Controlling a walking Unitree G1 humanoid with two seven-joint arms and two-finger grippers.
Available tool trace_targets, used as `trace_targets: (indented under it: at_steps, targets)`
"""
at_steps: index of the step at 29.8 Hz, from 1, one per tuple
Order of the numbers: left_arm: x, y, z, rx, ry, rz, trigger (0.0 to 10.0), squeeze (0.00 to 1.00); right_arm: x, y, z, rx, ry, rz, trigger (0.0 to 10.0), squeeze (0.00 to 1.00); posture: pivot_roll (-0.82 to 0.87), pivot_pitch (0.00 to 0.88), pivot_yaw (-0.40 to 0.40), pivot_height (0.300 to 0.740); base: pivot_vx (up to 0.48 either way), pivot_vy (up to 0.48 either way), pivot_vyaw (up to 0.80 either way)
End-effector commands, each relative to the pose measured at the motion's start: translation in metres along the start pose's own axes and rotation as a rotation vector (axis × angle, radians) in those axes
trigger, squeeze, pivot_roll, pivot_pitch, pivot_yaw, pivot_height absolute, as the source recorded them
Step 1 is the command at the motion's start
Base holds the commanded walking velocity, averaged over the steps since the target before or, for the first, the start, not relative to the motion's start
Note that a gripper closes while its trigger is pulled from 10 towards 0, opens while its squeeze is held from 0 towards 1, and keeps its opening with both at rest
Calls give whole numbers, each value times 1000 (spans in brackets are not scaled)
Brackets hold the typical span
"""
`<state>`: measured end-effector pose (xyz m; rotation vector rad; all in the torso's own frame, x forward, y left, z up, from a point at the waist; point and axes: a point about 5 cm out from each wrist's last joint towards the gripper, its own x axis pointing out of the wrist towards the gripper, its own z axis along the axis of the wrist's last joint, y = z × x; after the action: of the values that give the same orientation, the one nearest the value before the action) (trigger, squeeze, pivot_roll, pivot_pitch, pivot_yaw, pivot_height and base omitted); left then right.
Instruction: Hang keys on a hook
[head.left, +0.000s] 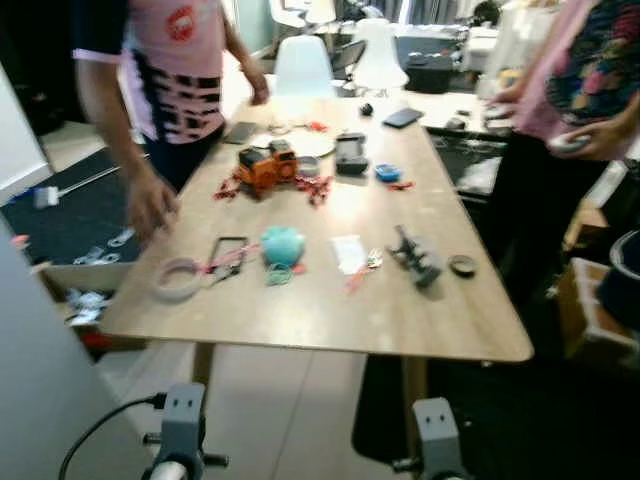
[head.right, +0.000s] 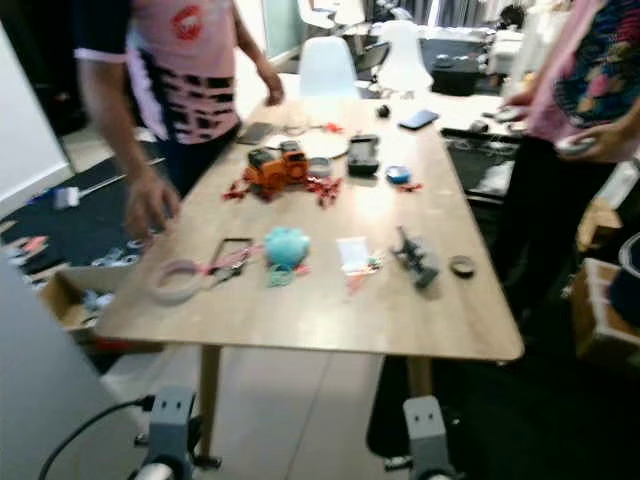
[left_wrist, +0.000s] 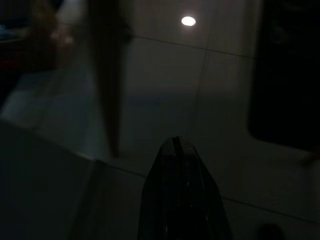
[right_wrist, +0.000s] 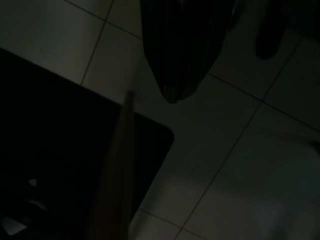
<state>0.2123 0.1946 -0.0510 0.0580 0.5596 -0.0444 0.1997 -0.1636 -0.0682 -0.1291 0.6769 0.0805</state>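
Two grippers hang low below the near edge of the worktop, left gripper and right gripper each with fingers pressed together over the tiled floor. What seem to be the keys, too blurred to be sure, lie left of centre on the worktop beside a black frame, ahead of and above both grippers, nearer the left. A grey hook stand can be made out mid-right on the worktop.
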Motion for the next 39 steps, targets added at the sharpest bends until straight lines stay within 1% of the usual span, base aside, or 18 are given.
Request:
trace_targets:
  at_steps: [1,4,11,16,27,34,39]
  targets:
    - [-1,1,-3,3,11,3,10000,0,-2,-6,-4,4,16,-21,10000,0,30,30,30,740,0,0,0]
    - [-1,2,-3,-9,23,18,10000,0,-2,-6,-4,4,17,-21,10000,0,31,31,31,740,0,0,0]
    - [0,3,-3,-5,26,11,10000,0,-2,-6,-5,6,18,-22,10000,0,32,33,32,740,0,0,0]
    - [0,-1,-3,10,28,-13,10000,0,-2,-6,-5,6,19,-23,10000,0,32,32,34,740,0,0,0]
    - [1,-3,-3,15,31,-19,10000,0,-2,-6,-6,7,21,-24,10000,0,32,32,33,740,0,0,0]
    - [0,-3,-3,21,37,-18,10000,0,-2,-8,-4,8,16,-30,10000,0,28,31,39,740,0,0,0]
    - [-1,0,-5,31,43,-15,10000,0,-3,-8,-7,8,21,-33,10000,0,32,29,34,740,0,0,0]
